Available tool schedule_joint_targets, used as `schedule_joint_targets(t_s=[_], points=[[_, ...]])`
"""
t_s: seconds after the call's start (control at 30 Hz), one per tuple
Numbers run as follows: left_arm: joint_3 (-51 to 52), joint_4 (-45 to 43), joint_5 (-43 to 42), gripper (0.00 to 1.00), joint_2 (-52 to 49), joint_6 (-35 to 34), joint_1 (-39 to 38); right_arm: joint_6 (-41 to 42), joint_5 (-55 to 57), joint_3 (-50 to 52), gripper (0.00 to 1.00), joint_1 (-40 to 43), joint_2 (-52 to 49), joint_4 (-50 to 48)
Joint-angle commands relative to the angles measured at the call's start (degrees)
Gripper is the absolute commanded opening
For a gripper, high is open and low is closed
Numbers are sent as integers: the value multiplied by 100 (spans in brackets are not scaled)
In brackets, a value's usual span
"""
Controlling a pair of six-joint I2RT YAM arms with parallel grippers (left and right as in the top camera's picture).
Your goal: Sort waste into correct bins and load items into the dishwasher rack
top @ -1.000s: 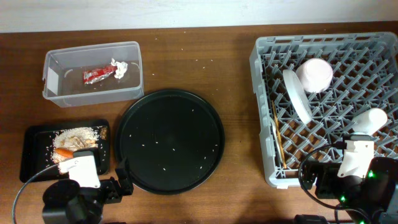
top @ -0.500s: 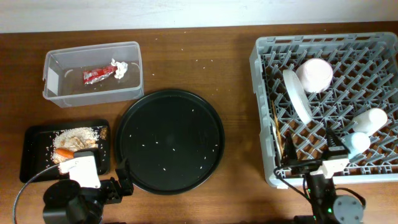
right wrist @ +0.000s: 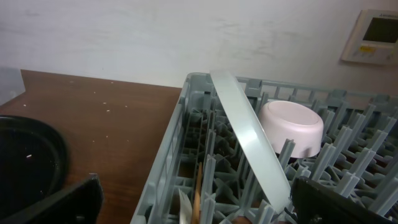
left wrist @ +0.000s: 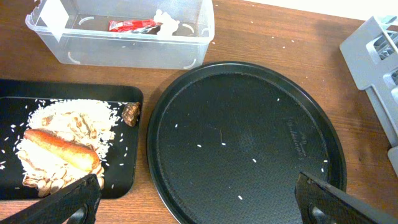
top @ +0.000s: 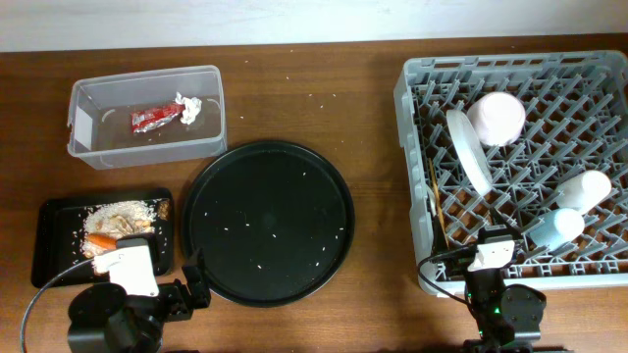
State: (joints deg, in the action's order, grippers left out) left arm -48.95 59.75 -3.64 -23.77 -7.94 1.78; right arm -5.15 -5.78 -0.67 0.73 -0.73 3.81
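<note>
The grey dishwasher rack point(top: 417, 108) at the right holds a white bowl point(top: 497, 116), a pale plate point(top: 468, 149) on edge, a small white cup point(top: 583, 188), a light blue cup point(top: 555, 228), a wooden chopstick point(top: 438, 218) and a white fork point(right wrist: 186, 211). The clear tub point(top: 88, 152) holds the red wrapper point(top: 154, 119) and white tissue point(top: 188, 106). The black tray point(top: 54, 250) holds rice point(left wrist: 74, 118), the carrot point(left wrist: 62, 149) and a brown crumb point(left wrist: 130, 112). My left gripper point(left wrist: 199, 205) is open and empty over the round tray's near edge. My right gripper point(right wrist: 193, 199) is open and empty at the rack's front.
A large round black tray point(top: 270, 221) with scattered rice grains lies between the bins and the rack. A few crumbs dot the wooden table point(top: 334, 88). A white wall with a wall panel point(right wrist: 376, 34) stands behind the rack.
My right arm moved left and lowered over the rack's front. The light blue cup now lies uncovered in the rack. The left arm stayed still.
</note>
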Motion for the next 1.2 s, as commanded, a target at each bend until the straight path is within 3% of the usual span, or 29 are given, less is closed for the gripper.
schedule_joint_targets(t_s=[0.0, 0.33, 0.4, 0.47, 0.63, 0.67, 0.8, 0.9, 0.97, 1.03, 1.17], points=[[7, -11, -17, 99, 28, -31, 13, -42, 66, 35, 99, -35, 48, 28], [11, 31, -17, 99, 33, -31, 13, -42, 66, 35, 99, -35, 48, 28], [11, 616, 243, 99, 35, 11, 13, -42, 66, 35, 99, -35, 48, 28], [46, 282, 636, 99, 81, 13, 13, -42, 66, 35, 99, -35, 48, 28], [1622, -1967, 949, 99, 1266, 15, 15, -42, 66, 35, 99, -35, 48, 28], [2326, -3069, 946, 99, 1622, 13, 15, -42, 66, 35, 99, -35, 48, 28], [3985, -5720, 949, 99, 2358, 15, 13, -42, 66, 35, 99, -35, 48, 28], [4782, -7104, 903, 99, 2350, 39, 13, -42, 66, 35, 99, -35, 48, 28], [4848, -6714, 752, 99, 2350, 420, 15, -42, 66, 35, 99, -35, 48, 28], [4846, -5508, 647, 99, 2347, 498, 13, -42, 66, 35, 99, -35, 48, 28], [4846, -5512, 601, 99, 2350, 501, 13, -42, 66, 35, 99, -35, 48, 28]])
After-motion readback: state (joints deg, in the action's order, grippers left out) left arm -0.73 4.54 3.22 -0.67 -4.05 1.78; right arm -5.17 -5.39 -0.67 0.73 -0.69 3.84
